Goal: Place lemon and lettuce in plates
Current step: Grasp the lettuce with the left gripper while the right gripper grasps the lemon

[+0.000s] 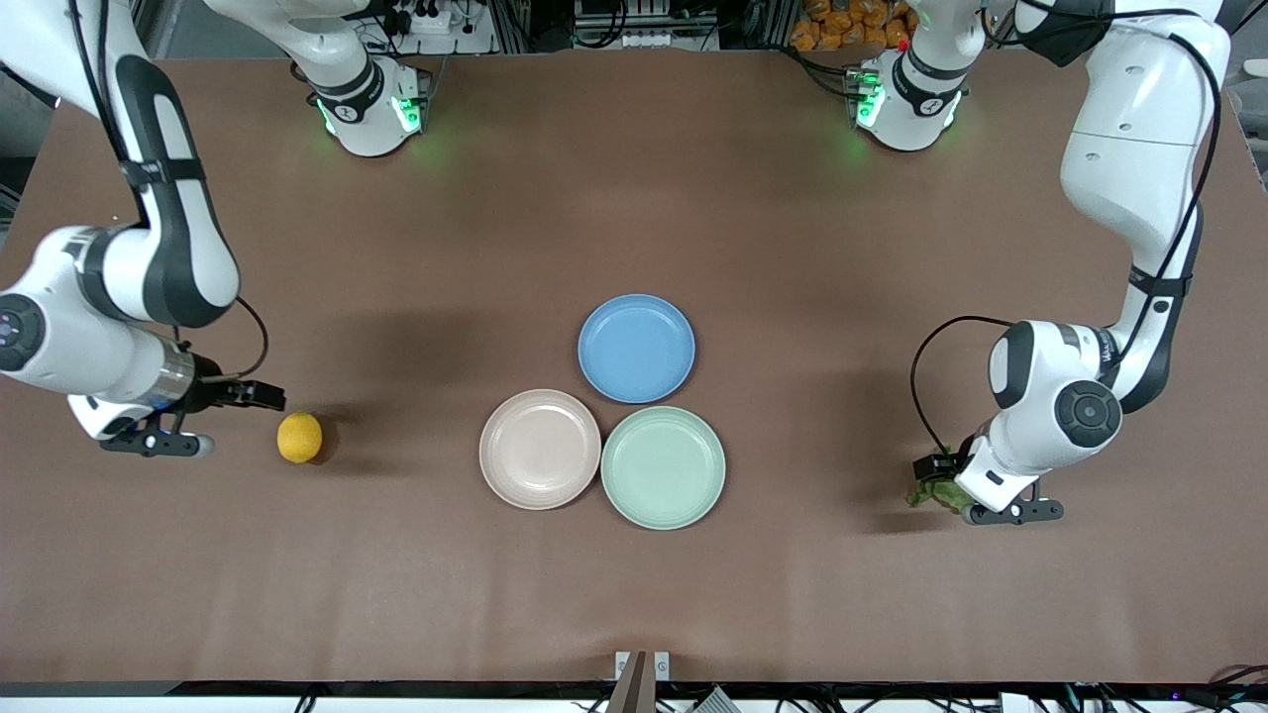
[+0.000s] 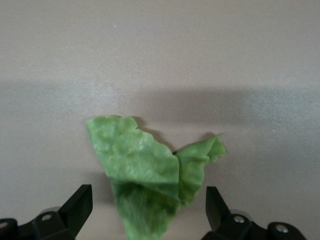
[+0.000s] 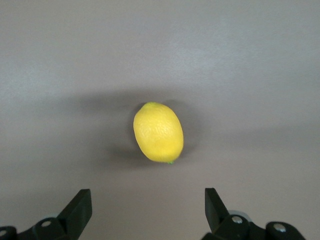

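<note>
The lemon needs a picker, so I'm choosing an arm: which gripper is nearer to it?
Right. The right gripper, open, sits beside the lemon; the left gripper, open, is at the lettuce, toward the left arm's end.

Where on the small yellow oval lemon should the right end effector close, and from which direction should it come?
Probably across the narrow middle of the small yellow oval lemon, coming straight down from above. It lies on its side on the bare brown table, so its short axis would fit between the open fingers of the right end effector.
</note>
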Tool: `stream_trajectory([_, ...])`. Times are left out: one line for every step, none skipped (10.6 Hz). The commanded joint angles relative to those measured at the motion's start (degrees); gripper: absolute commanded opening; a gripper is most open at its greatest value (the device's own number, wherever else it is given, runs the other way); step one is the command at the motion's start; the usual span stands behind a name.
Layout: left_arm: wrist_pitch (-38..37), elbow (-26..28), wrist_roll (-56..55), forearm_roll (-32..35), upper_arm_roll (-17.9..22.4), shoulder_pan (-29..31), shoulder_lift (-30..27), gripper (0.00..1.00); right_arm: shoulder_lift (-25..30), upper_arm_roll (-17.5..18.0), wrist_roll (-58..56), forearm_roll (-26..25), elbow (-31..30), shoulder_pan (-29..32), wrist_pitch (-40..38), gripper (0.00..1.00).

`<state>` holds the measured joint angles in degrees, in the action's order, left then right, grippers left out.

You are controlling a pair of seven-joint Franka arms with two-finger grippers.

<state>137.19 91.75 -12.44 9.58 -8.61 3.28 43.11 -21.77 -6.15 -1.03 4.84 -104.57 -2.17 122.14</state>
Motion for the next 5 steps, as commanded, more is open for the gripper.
stream_trajectory([2.1, -1.0, -1.7, 1.8, -0.1, 0.2, 1.4, 0.88, -5.0, 0.2, 0.5, 2.9, 0.2, -0.1, 6.2, 1.00])
stream_trajectory([2.2, -1.0, -1.7, 1.8, -0.1, 0.1, 1.4, 0.70, -6.4, 0.2, 0.4, 2.9, 0.2, -0.3, 8.1, 1.00])
stream_trajectory([2.1, -1.0, -1.5, 1.9, -0.1, 0.0, 1.4, 0.58, -7.4, 0.2, 0.2, 2.9, 0.2, -0.5, 9.3, 1.00])
stream_trajectory([2.1, -1.0, -1.2, 1.4, -0.2, 0.3, 1.4, 0.36, -8.3, 0.2, 0.2, 2.9, 0.2, -0.6, 10.8, 1.00])
stream_trajectory([2.2, -1.0, -1.7, 1.4, -0.1, 0.2, 1.4, 0.20, -9.2, 0.1, 0.2, 2.9, -0.3, -1.0, 12.7, 1.00])
